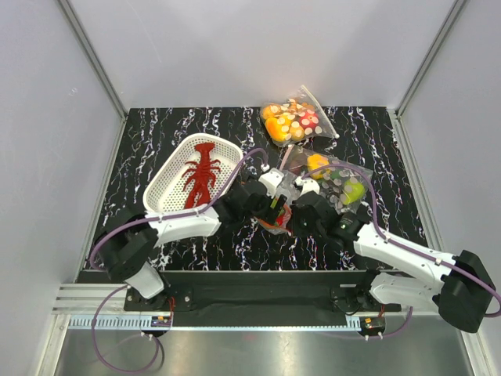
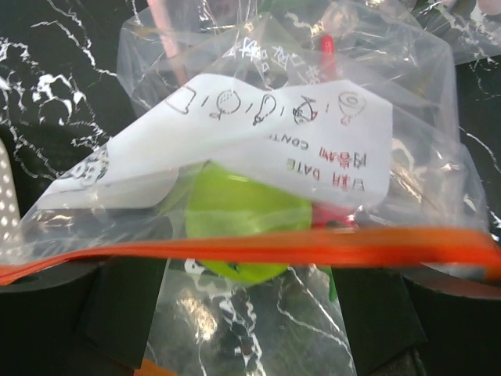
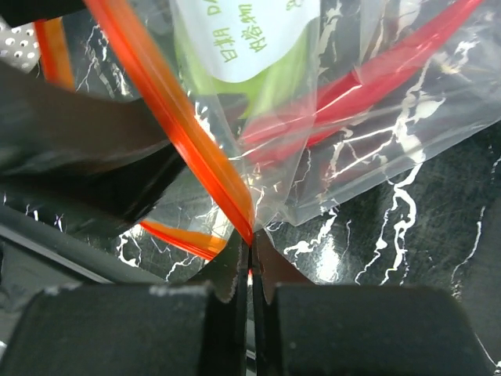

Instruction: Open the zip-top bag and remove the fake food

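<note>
The table (image 1: 156,129) is black with white lines, and plain pale walls (image 1: 47,117) stand around it. There is one white basket (image 1: 166,182) with one red lobster (image 1: 202,176) in it. Two dotted bags (image 1: 296,121) (image 1: 337,180) lie at the far right. One zip-top bag (image 2: 313,94) sits in the middle, between the two grippers. Inside it are one green apple (image 2: 235,215) and one red chili (image 2: 327,47). The left gripper (image 2: 250,337) has its fingers wide apart at the bag's mouth. The right gripper (image 3: 250,258) is pinched tight on the bag's orange strip (image 3: 180,117).
</note>
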Tool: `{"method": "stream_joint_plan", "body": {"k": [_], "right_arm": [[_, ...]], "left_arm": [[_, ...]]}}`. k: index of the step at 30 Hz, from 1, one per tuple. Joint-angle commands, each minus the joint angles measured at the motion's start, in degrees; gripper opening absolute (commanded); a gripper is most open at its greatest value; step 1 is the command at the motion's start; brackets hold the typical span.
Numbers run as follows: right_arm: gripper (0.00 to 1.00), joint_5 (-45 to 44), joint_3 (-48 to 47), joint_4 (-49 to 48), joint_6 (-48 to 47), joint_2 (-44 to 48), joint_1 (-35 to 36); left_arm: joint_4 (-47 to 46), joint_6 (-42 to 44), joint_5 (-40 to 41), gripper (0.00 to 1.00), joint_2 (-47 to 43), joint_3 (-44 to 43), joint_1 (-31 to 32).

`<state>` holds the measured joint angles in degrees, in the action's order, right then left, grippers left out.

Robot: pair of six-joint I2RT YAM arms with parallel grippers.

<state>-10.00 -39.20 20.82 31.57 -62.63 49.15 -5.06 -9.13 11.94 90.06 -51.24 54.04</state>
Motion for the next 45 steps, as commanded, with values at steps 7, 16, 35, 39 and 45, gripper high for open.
{"method": "stream_joint_plan", "body": {"k": [7, 16, 35, 39, 45], "right_arm": [[0.02, 2.7, 0.7, -5.9, -0.3, -2.6, -0.5], [0.02, 3.3, 0.3, -7.3, -0.3, -6.1, -0.5], [0.02, -4.9, -1.2, -0.4, 0.8, -4.2, -0.5], [0.02, -5.1, -1.7, -0.1, 0.9, -4.3, -0.5], [0.02, -5.6, -1.7, 0.4, 1.1, -3.6, -0.5]], "left_arm": [[-10.2, 1.9, -2.6, 0.86, 4.8, -0.1, -3.4], [-11.5, 1.6, -6.9, 0.81, 8.5, -1.0, -4.0], [-4.7, 1.8, -17.5, 0.26, -6.1, 3.3, -3.9], [-0.7, 1.8, -19.7, 0.26, -7.5, 2.5, -3.9], [4.1, 1.3, -22.8, 0.26, -12.6, 3.5, -3.9]]}}
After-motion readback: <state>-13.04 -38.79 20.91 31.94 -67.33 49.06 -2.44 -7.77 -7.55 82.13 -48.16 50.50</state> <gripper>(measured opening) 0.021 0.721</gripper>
